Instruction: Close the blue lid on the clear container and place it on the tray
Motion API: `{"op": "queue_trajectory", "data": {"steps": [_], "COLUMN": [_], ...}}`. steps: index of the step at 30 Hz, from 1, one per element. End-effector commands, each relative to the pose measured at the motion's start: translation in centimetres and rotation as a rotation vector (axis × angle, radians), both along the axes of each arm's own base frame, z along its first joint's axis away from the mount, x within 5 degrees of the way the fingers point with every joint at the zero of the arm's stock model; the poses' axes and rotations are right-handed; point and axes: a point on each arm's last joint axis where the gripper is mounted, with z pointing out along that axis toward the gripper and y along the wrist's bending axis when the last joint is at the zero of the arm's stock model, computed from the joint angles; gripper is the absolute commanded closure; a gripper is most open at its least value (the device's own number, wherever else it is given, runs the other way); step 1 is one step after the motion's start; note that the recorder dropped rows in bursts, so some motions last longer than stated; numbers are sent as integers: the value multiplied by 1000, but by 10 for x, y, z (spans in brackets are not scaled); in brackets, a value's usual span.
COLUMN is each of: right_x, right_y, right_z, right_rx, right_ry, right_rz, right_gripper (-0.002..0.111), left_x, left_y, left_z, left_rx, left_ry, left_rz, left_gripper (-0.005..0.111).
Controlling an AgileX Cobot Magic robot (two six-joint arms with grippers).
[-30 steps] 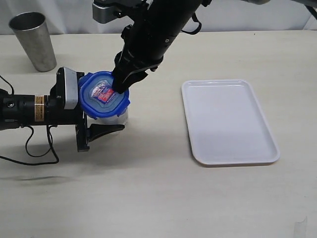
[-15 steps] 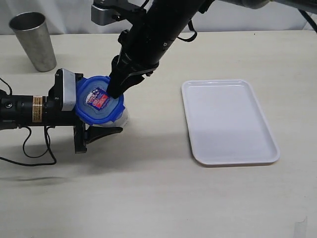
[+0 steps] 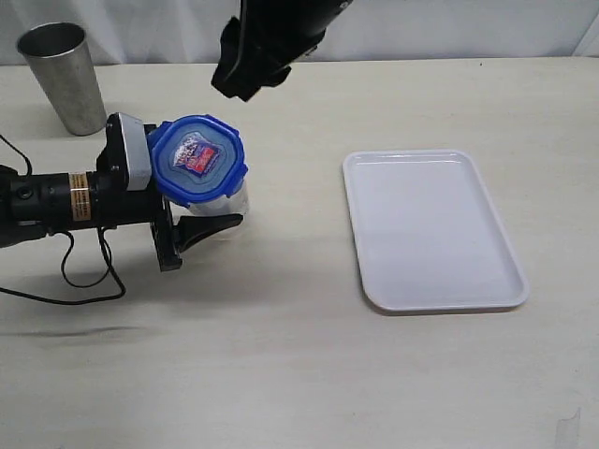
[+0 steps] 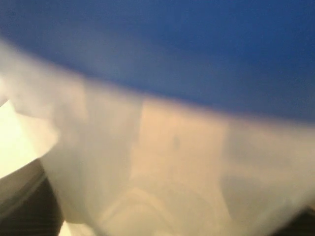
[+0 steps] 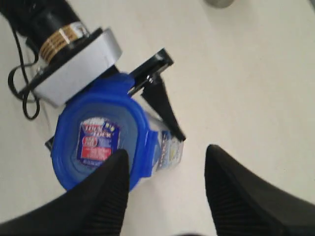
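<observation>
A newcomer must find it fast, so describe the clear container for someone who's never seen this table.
Start at the white tray, then look left across the table to the left claw. It grips the clear container. Unlike the open grey metal cup further back, it is see-through plastic under a bright blue lid with a red-and-white sticker.

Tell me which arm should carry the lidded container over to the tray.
Left, most likely: the left pincer grips the clear container, blue lid on top. The right pincer hangs open above, holding nothing, though the tray lies on its side.
</observation>
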Motion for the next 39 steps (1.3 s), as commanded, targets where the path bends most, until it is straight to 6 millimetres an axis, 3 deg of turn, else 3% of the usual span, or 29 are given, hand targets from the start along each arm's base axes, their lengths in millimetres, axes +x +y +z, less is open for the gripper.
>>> {"op": "queue_trajectory", "data": {"steps": [1,6,21,24,28,31,34,36,39], "right_x": [-5,-16,-25,-27,-34,-32,-17,-10,-14], "right_y": [3,11,-6,-6,-9,-11,-10,-9,-1], "right_z": [13,2,-64,-62,-38,-16,-3,-2,-4], "right_rx": [111,159,-57,-59,-57,-25,78,-8,-224], "right_ry": [18,90,188,172,14,-189,-287,-313,-438], "right_rz": [-48,76,77,126,312,330,115,48,115], "right_gripper": [75,103,103,103,103,86,70,70,70], "left_x": [2,-2,-4,-3,0,1,0,-1,0], "left_y": [-2,-2,-2,-2,2,3,3,3,3], "left_z": [16,27,36,36,26,24,23,23,21], "left_rx": [-50,-16,-12,1,140,165,168,193,227], "left_ry": [-27,-52,-50,-88,-122,-118,-119,-163,-210], "left_rz": [-3,-45,-67,-67,-44,-36,-46,-71,-80], "left_gripper": [107,107,107,107,107,107,107,107,107]}}
